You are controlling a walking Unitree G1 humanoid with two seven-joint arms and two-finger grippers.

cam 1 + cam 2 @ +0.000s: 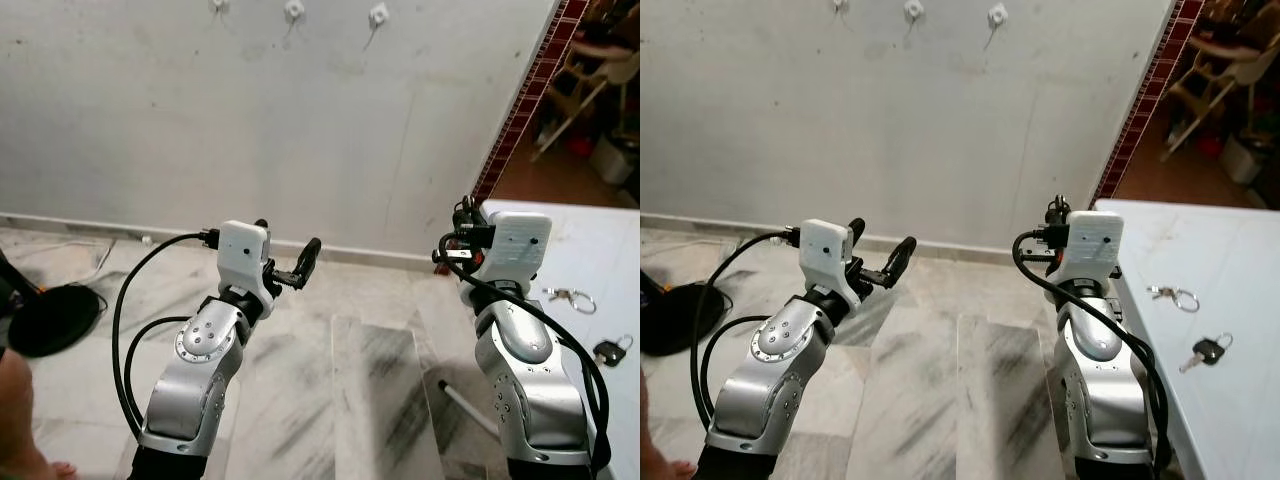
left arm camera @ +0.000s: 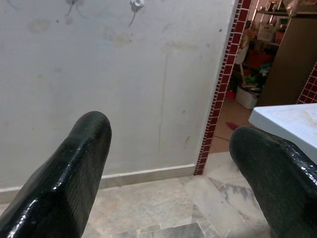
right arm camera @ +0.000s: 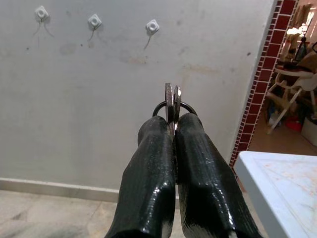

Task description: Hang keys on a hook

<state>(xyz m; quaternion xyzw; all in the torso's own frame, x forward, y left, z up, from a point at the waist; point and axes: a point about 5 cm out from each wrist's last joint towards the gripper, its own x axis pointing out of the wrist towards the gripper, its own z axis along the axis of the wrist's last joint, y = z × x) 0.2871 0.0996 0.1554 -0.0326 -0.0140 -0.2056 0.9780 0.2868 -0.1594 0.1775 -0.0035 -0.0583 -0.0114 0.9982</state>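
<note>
Two grippers: right gripper [image 3: 173, 130] pinching keys [image 3: 172, 104], left gripper [image 2: 168, 163] jaws wide.

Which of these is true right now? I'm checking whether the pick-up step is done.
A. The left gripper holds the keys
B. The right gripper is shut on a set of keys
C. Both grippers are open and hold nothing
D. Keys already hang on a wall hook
B: the right wrist view shows the right gripper shut on the keys, their ring poking out above its fingertips, while the left gripper is open with nothing between its fingers.
</note>
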